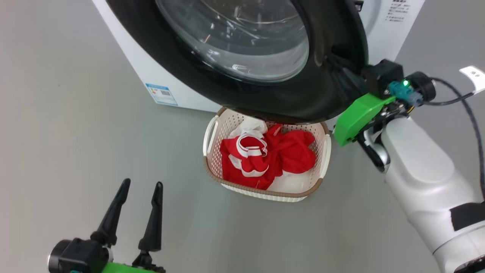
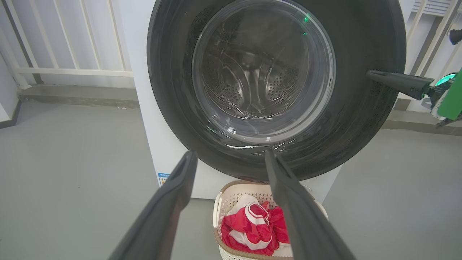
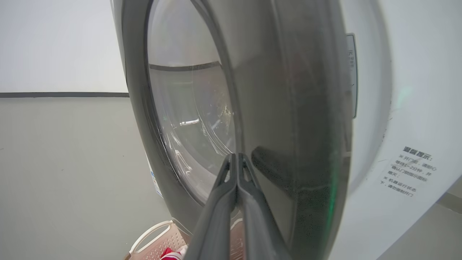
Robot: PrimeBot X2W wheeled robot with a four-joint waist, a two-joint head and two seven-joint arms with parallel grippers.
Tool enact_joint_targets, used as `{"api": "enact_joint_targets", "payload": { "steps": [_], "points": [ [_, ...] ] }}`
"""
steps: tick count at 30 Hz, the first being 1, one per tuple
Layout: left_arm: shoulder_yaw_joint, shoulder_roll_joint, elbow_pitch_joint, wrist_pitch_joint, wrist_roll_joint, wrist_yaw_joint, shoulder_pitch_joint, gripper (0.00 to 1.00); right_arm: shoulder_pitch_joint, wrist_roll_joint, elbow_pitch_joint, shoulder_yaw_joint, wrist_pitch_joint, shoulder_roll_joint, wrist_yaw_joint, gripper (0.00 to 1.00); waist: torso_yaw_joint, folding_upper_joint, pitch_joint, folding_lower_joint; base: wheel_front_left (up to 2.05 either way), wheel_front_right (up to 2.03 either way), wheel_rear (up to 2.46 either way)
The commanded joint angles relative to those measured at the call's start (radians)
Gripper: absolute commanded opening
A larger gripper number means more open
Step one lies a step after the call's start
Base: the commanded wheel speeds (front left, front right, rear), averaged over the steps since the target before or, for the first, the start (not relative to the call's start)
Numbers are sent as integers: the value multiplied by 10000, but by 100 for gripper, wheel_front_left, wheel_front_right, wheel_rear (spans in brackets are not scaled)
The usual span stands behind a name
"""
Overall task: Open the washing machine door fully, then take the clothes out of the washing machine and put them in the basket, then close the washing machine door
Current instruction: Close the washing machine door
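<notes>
Grey smooth floor [image 1: 75,151] surrounds the scene, and a white railing [image 2: 68,70] stands behind at the left. My left gripper [image 1: 143,182] hovers low at the left over bare floor, fingers spread, holding nothing. Rightward, the white washing machine [image 1: 138,57] bears a small blue label [image 1: 161,94]. Its black-rimmed washing machine door [image 1: 178,53] stands open, swung away from the front. Below, the basket [image 1: 213,151] sits on the floor holding the red clothes [image 1: 291,151], its far end hidden by the door rim. My right gripper [image 3: 236,156], fingers pressed together on nothing, touches the door's right rim. A printed sticker [image 3: 411,177] marks the machine's front at the far right.
</notes>
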Motion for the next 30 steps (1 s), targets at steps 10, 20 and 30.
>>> {"api": "enact_joint_targets", "payload": {
  "steps": [10,20,30],
  "points": [
    [217,46,-168,-120,-65,-49,-716,100,-1064,-72,185,-185,-63,-216,63,0,304,0,686,0,0,0,0],
    [206,27,-52,-120,-245,-69,-1076,100,-2826,420,1513,-505,-63,-552,63,0,591,0,1258,0,0,0,0],
    [123,22,111,-120,-326,-75,-1260,100,-3561,417,1978,-642,-63,-699,63,0,690,0,1379,0,0,0,0]
  ]
}}
